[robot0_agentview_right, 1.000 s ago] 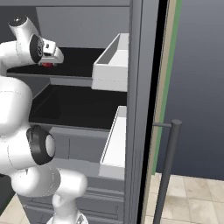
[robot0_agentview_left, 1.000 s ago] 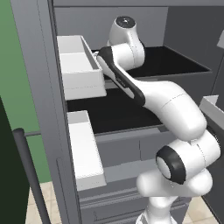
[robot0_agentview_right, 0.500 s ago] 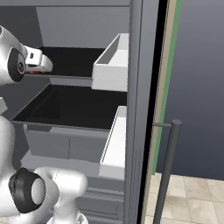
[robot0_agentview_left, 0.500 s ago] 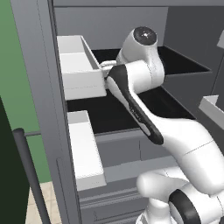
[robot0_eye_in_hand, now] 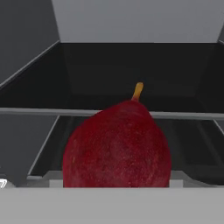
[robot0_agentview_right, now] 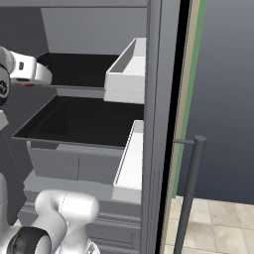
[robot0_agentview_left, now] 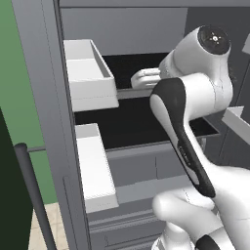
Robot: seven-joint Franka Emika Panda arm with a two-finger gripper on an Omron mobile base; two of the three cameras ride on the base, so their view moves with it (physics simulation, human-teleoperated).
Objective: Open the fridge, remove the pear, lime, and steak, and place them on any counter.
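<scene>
The fridge (robot0_agentview_left: pixel 41 107) stands open, with its black shelves (robot0_agentview_right: pixel 74 119) bare. The pear (robot0_eye_in_hand: pixel 116 146), dark red with a short yellow stem, sits very close to the hand camera at the bottom middle and hides the fingertips. Past it I look straight into the fridge's dark upper shelf. In the right base view my gripper (robot0_agentview_right: pixel 29 82) hangs at the left edge, in front of the upper shelf, with a sliver of the red pear (robot0_agentview_right: pixel 25 85) under it. The gripper is shut on the pear. The white hand (robot0_agentview_left: pixel 144 76) shows beside the big arm joint.
White door bins (robot0_agentview_left: pixel 90 73) (robot0_agentview_right: pixel 130 67) jut out from the open doors on both sides of the shelves. A dark bar handle (robot0_agentview_right: pixel 191 193) stands on the right door and another (robot0_agentview_left: pixel 31 195) on the left. Grey lower drawers (robot0_agentview_left: pixel 141 171) sit under the shelves. My own arm (robot0_agentview_left: pixel 195 112) crowds the right side.
The hand has drawn back out of the upper shelf with the pear, sliding left in the right base view. The arm's upper joints have swung right and closer to the left camera.
</scene>
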